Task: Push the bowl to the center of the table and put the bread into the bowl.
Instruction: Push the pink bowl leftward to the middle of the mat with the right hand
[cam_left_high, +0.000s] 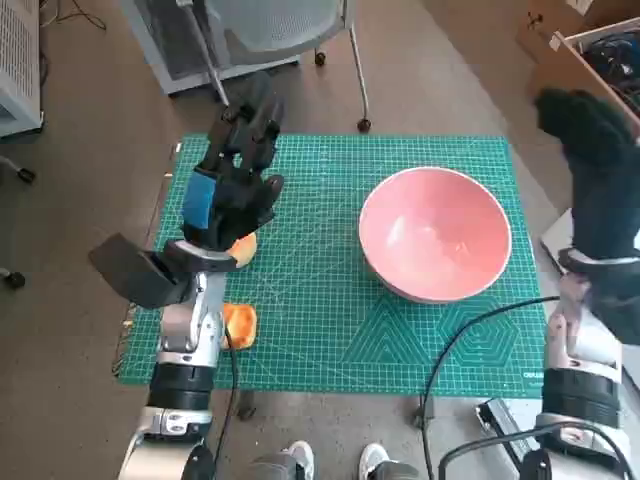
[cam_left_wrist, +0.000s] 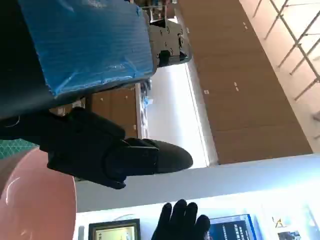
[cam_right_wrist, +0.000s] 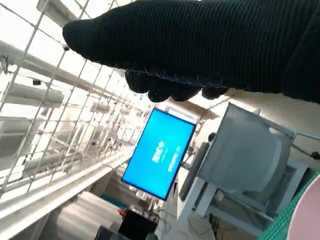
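Note:
The pink bowl (cam_left_high: 435, 235) stands empty on the right half of the green cutting mat (cam_left_high: 320, 300); part of it also shows in the left wrist view (cam_left_wrist: 35, 200) and in the right wrist view (cam_right_wrist: 311, 220). Orange-brown bread (cam_left_high: 240, 324) lies near the mat's left front edge, and another bit of bread (cam_left_high: 244, 247) shows under my left wrist. My left hand (cam_left_high: 236, 170) is raised above the mat's left side with fingers apart, holding nothing. My right hand (cam_left_high: 590, 150) in its black glove (cam_left_wrist: 182, 220) hovers beyond the table's right edge, empty, fingers loosely spread.
An office chair (cam_left_high: 280, 30) stands past the far edge. A cardboard box (cam_left_high: 585, 50) sits at the far right. A black cable (cam_left_high: 470, 335) runs over the front right corner. A person's shoes (cam_left_high: 330, 460) show by the front edge.

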